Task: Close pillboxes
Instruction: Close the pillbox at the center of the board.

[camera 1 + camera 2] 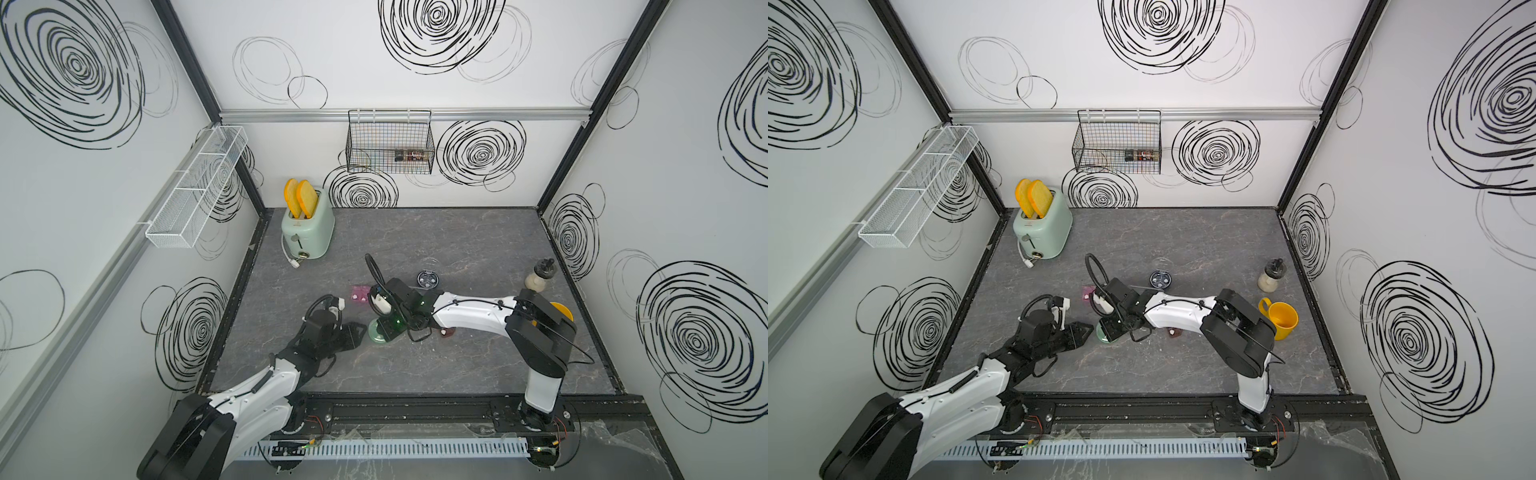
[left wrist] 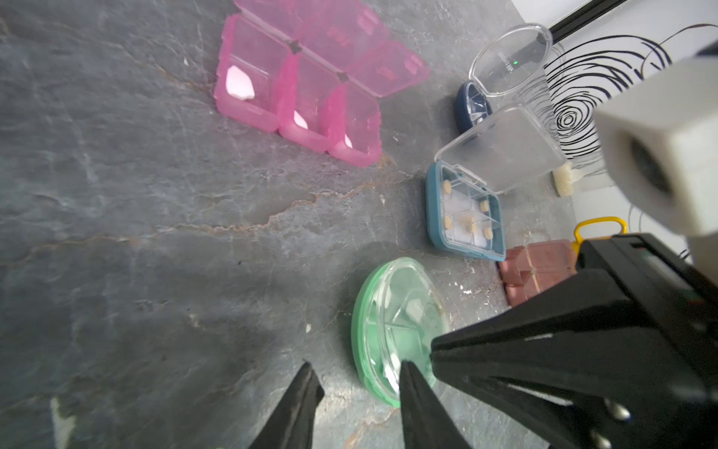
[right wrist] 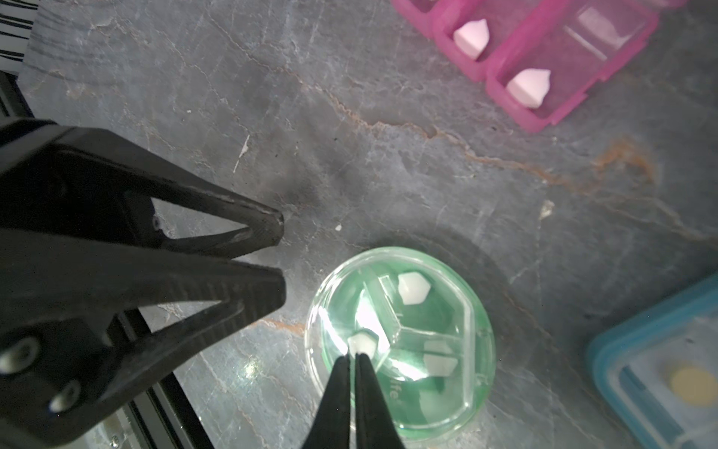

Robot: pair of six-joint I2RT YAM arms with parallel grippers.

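The green round pillbox (image 3: 423, 311) lies flat with its clear lid down. My right gripper (image 3: 352, 355) is shut, its tips resting on that lid. My left gripper (image 2: 357, 369) is open just beside the box, one finger (image 2: 412, 392) crossing the rim and nothing between the jaws. The pink pillbox (image 2: 295, 89) has its lids open. So does the blue-grey pillbox (image 2: 466, 217). The dark round pillbox (image 1: 428, 279) sits with its clear lid (image 2: 509, 58) swung back. The small brown pillbox (image 2: 536, 268) lies near the right arm.
A mint-green toaster (image 1: 307, 232) stands at the back left. A yellow mug (image 1: 1281, 320) and a small bottle (image 1: 1271, 276) are at the right. A wire basket (image 1: 390, 141) and a white mesh shelf (image 1: 195, 187) hang on the walls.
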